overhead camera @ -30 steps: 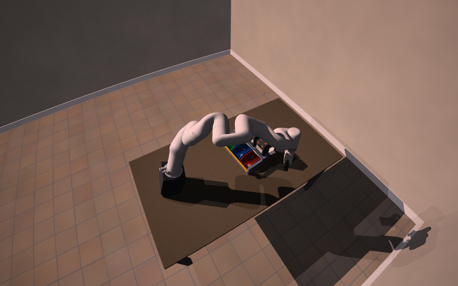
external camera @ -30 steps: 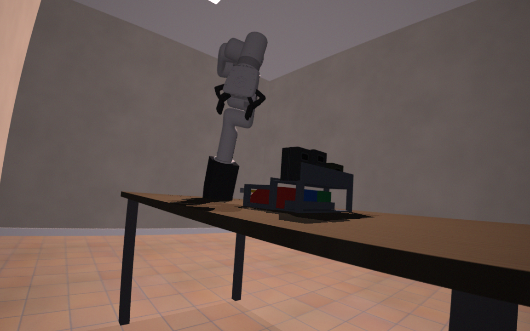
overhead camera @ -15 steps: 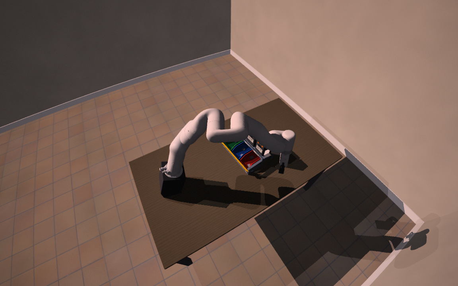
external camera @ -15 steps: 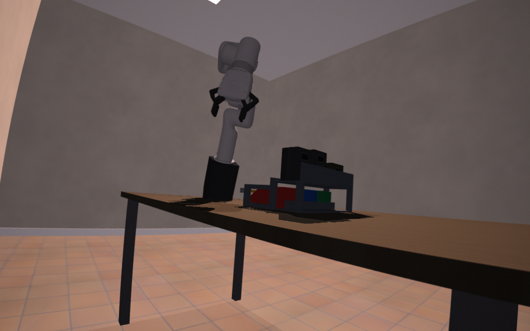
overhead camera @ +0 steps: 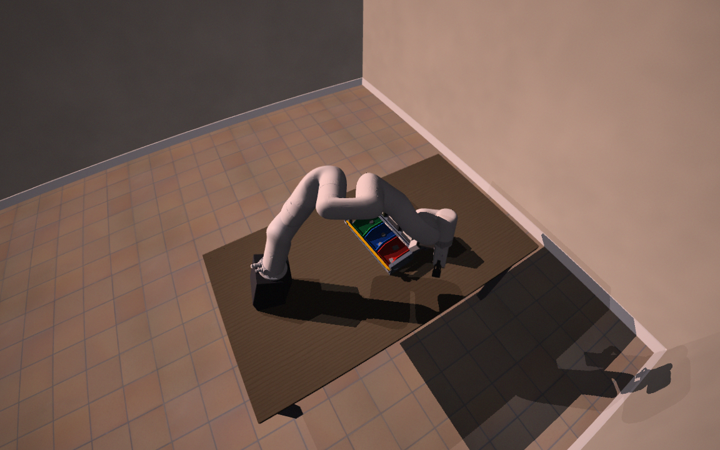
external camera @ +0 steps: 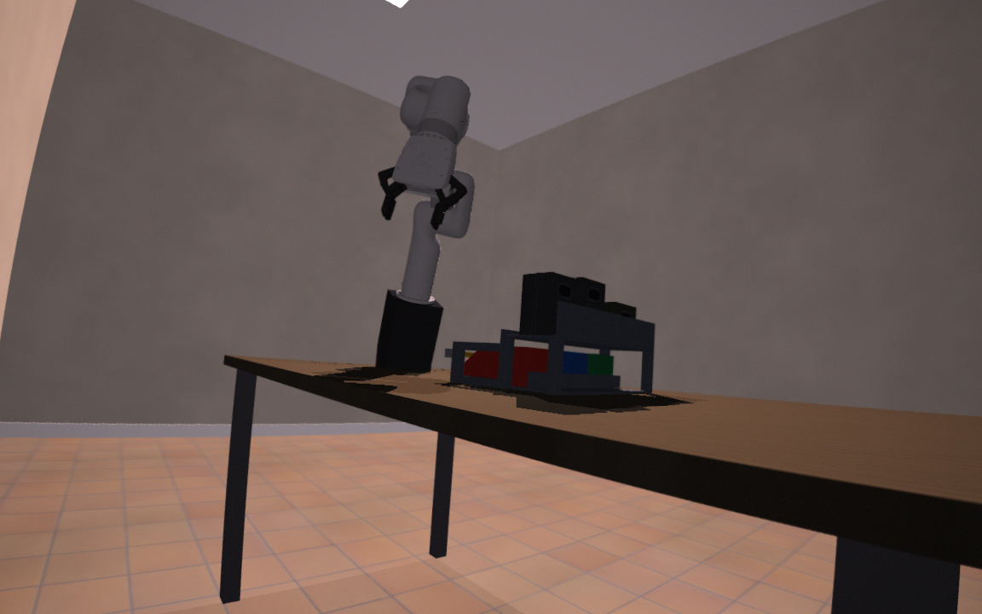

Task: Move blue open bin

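Note:
The blue open bin (overhead camera: 376,236) sits in the middle slot of a low shelf rack (overhead camera: 385,241) on the table, between a green bin (overhead camera: 364,225) and a red bin (overhead camera: 395,251). In the exterior view the blue bin (external camera: 574,362) shows small behind the rack's frame. My gripper (overhead camera: 437,269) points down beside the rack's end near the red bin, high above the table. In the exterior view the gripper (external camera: 412,205) is open and empty, well above the rack.
Dark boxes (external camera: 556,296) stand on the rack's upper level. My black base pedestal (overhead camera: 270,288) stands at the table's left part. The arm arches over the rack and hides part of it. A wall runs close along the table's far side.

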Robot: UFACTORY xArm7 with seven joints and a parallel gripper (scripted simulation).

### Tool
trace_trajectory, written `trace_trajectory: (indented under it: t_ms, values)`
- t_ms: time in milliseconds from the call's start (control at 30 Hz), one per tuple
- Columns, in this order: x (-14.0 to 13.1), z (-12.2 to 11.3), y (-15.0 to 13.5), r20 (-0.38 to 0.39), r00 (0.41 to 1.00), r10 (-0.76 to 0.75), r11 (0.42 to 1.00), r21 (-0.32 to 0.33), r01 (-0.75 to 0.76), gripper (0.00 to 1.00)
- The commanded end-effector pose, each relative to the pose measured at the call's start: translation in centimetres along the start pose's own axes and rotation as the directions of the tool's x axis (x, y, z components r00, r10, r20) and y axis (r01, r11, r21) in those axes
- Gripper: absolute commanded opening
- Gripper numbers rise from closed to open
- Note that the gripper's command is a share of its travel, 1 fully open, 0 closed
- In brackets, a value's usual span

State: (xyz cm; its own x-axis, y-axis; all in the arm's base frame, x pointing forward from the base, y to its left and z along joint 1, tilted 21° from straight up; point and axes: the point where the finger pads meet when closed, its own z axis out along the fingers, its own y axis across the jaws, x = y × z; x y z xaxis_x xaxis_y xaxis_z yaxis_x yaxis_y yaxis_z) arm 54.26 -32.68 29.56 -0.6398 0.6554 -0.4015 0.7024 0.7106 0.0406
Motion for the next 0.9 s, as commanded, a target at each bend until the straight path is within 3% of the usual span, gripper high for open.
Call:
trace_trajectory:
  t_ms: [0, 400, 567, 867]
  values:
    - [2.1, 0.1, -3.2, 0.006, 1.0, 0.004, 1.0, 0.001, -0.004, 1.0]
    - [2.1, 0.1, -3.2, 0.006, 1.0, 0.004, 1.0, 0.001, -0.004, 1.0]
    - [5.5, 0.7, -7.5, 0.006, 1.0, 0.004, 1.0, 0.002, -0.004, 1.0]
    - [5.5, 0.7, -7.5, 0.006, 1.0, 0.004, 1.0, 0.002, -0.004, 1.0]
